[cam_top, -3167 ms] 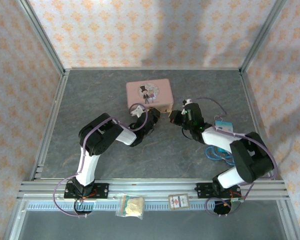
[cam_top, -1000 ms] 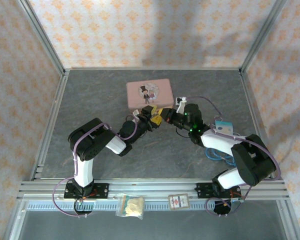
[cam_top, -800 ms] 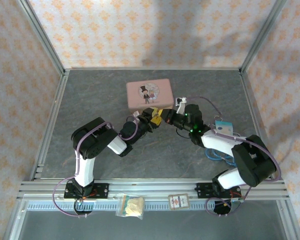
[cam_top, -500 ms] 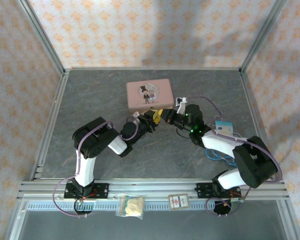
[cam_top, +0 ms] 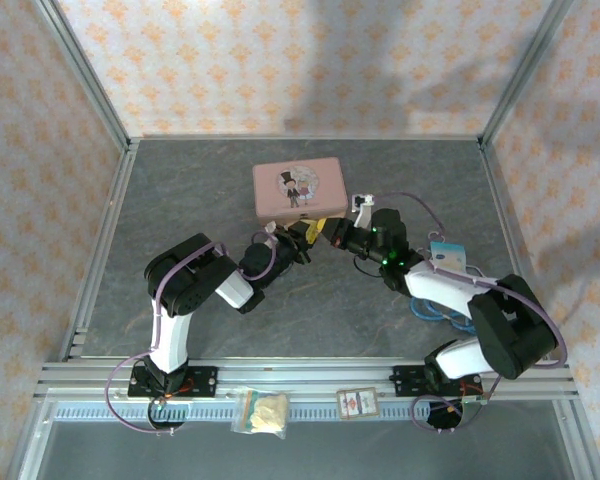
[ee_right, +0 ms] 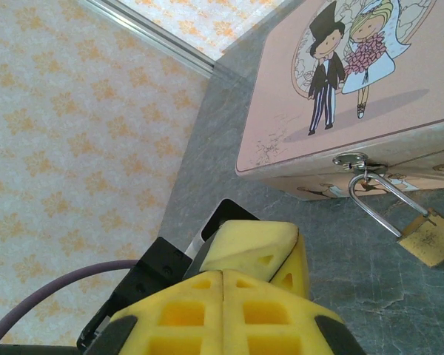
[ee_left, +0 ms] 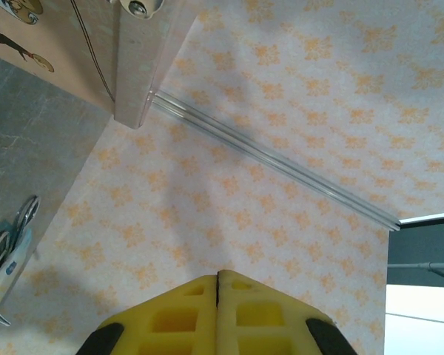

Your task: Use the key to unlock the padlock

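On the grey worktop (ee_right: 333,259), the tiny brass padlock (ee_right: 428,237) is hung slantwise from the pink rectangular tin (ee_right: 370,111), ahead-right of the clenched right hand (ee_right: 222,275); the left hand (ee_left: 218,275) is likewise clenched.

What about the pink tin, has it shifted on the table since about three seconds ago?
No. The pink tin lies in the same spot, its far edge at the same gap from the back rail.

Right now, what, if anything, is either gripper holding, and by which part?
Cannot be told: left gripper and right gripper are both shut, nothing showing between their pads. The padlock sits unheld, hooked on the tin.
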### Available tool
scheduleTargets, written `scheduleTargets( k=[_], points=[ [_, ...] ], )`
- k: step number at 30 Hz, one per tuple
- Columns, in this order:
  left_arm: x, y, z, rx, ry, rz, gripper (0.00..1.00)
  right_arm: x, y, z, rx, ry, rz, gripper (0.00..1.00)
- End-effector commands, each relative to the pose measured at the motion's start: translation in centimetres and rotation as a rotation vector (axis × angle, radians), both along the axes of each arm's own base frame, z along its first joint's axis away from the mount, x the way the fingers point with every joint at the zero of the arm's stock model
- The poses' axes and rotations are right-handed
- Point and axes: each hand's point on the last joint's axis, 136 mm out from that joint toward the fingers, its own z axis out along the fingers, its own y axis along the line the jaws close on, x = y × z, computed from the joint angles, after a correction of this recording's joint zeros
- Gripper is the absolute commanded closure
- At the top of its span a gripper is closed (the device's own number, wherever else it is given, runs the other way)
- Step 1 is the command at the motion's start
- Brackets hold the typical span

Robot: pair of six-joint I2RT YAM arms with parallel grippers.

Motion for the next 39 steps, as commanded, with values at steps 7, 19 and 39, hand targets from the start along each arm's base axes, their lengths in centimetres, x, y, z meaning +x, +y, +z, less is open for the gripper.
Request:
scheduleTargets(
  k=[7,19,39],
  points=[
    [0.4,1.3,3.5,0.261,-0.241,0.033,1.00,-0.8,-1.4,2.9,0.089,-0.042,0.000,0.46],
    [-0.7,1.6,4.8,1.001,-0.530,-0.008,1.00,-3.0,0.1,3.8,0.264,-0.052,0.213,0.50],
    [-3.0,1.3,9.6,0.926,-0.728,0.027,1.00,-4.4,1.9,4.6,0.354,-0.099,0.310,0.61]
  ],
)
